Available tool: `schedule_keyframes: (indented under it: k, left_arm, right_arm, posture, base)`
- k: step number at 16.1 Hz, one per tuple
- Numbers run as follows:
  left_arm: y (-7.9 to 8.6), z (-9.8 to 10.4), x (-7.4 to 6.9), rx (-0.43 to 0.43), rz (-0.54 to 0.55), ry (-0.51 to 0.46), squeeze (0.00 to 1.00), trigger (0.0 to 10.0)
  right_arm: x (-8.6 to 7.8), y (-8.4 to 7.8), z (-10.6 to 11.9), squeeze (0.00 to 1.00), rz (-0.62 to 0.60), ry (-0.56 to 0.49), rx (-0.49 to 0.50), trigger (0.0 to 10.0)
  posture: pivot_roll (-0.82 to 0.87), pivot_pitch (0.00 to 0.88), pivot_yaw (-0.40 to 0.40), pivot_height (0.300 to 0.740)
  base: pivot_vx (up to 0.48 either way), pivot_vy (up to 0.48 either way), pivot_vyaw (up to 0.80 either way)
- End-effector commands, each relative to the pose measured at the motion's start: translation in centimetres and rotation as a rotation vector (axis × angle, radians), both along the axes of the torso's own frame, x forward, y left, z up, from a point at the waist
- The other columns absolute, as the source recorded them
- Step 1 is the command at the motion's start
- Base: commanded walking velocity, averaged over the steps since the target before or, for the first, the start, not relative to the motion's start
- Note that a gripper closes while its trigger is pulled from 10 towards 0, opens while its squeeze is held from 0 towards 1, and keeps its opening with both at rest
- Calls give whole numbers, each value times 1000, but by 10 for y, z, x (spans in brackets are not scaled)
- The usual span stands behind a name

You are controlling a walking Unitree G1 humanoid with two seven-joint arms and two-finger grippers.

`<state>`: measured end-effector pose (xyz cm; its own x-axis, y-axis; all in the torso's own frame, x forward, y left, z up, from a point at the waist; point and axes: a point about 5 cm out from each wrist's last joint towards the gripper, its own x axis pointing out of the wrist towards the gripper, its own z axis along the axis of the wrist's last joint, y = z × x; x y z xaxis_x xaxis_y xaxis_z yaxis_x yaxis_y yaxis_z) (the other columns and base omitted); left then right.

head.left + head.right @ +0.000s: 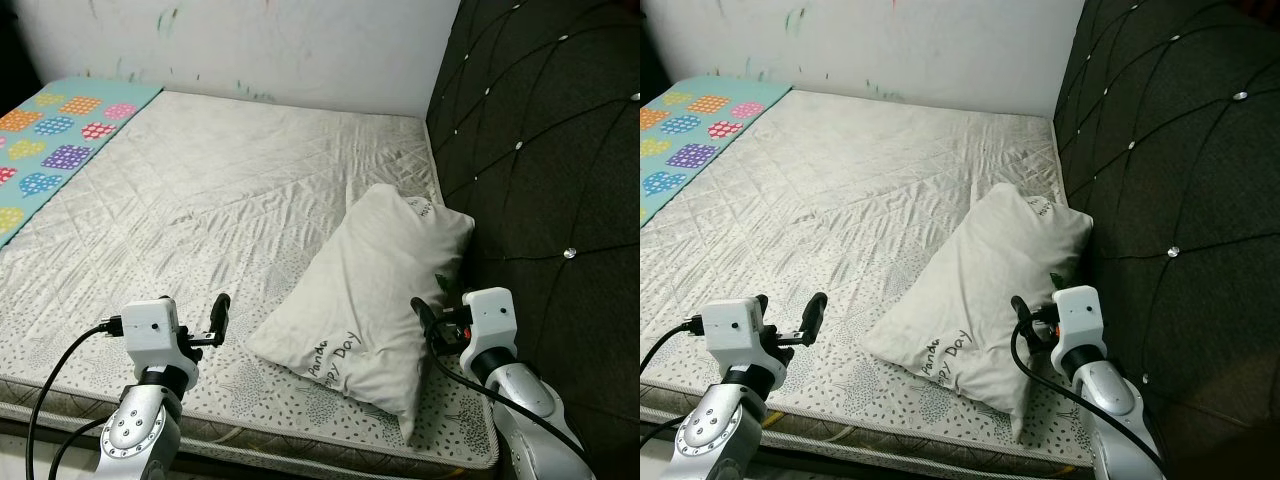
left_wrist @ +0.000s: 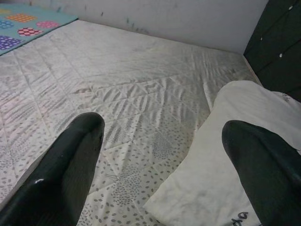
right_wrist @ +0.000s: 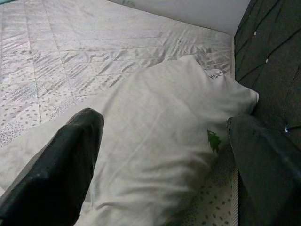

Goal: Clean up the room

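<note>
Item: white rectangular fabric pillow printed with small dark lettering and a green tree motif [image 1: 365,290]. It lay askew on the pale quilted mattress with its speckled border [image 1: 200,190], one corner leaning against the dark tufted, button-studded headboard [image 1: 540,130], the opposite corner near the mattress's front edge.

Left gripper [image 1: 218,320]: hovered over the mattress just beside the pillow's near-left edge; fingers [image 2: 61,174] spread wide, holding nothing.

Right gripper [image 1: 1020,315]: stood at the pillow's right side, between pillow and headboard; fingers [image 3: 56,174] spread wide, with nothing between them.

Also present: turquoise cloth patterned with coloured hearts [image 1: 45,140], at the mattress's far left, well apart from the pillow; scuffed white wall [image 1: 250,45].

Judged step: taking hold of the pillow to set it straight at the head of the bed.

Handling advice: soft filling would likely slump, so each gripper was best closed on a good fold of cloth at opposite edges, lifting evenly, keeping the right fingers off the headboard.
</note>
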<state>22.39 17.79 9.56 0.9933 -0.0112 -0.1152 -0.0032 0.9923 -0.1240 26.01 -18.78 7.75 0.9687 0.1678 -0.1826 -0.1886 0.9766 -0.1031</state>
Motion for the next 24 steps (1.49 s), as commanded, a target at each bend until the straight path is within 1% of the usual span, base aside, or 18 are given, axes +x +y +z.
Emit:
schedule_keyframes:
  k: [1, 3, 7, 9, 10, 12, 13, 15, 17, 19, 21, 24]
  left_arm:
    - [1, 2, -1, 5, -1, -2, 0, 10000]
    - [1, 2, -1, 4, 1, 1, 0, 10000]
    - [2, 2, -1, 1, 5, 5, 0, 10000]
    - [1, 2, -1, 2, 6, 4, 0, 10000]
    - [1, 2, -1, 2, 6, 3, 0, 10000]
    - [1, 2, -1, 7, 6, 1, 0, 10000]
    - [1, 2, -1, 9, 9, 0, 0, 10000]
    - [1, 2, -1, 10, 9, 0, 0, 10000]
    - [1, 2, -1, 11, 10, 0, 0, 10000]
    - [1, 2, 0, 9, 13, -4, 0, 10000]
    - [1, 4, -2, -11, -15, -24, 0, 10000]
    - [1, 5, -4, -21, -30, -32, 0, 10000]
  right_arm:
    - [1, 1, 5, 0, 13, -17, 3, 10000]
    - [1, 2, 5, 0, 19, -19, 3, 10000]
    - [1, 4, 7, 0, 31, -24, 0, 10000]
    - [1, 4, 6, 0, 39, -25, -2, 10000]
    - [1, 5, 6, 0, 44, -25, -3, 10000]
    - [1, 6, 7, 0, 55, -25, -4, 10000]
    - [1, 6, 7, 0, 60, -24, -8, 10000]
    - [2, 6, 7, 0, 64, -24, -10, 10000]
    - [2, 7, 7, 0, 68, -28, -10, 10000]
    - [3, 7, 8, 0, 69, -29, -1, 10000]
    - [3, 8, 8, 0, 78, -30, -3, 10000]
    - [4, 8, 8, 0, 82, -31, -3, 10000]
  posture:
    - [-129, 31, -31, 740]
    - [-128, 32, -31, 740]
    - [-130, 36, -33, 720]
    - [-127, 30, -35, 691]
    - [-127, 30, -35, 686]
    - [-127, 28, -36, 661]
    - [-127, 25, -38, 641]
    - [-128, 25, -38, 616]
    - [-128, 25, -41, 596]
    - [-128, 27, -42, 596]
    - [-128, 29, -42, 596]
    - [-127, 31, -41, 596]
  base:
    - [0, 0, 0]
    - [0, 0, 0]
    - [0, 0, 0]
    - [0, 0, 0]
    - [0, 0, 0]
    - [0, 0, 0]
    - [0, 0, 0]
    - [0, 0, 0]
    - [0, 0, 0]
    - [0, 0, 0]
    - [0, 0, 0]
    - [0, 0, 0]
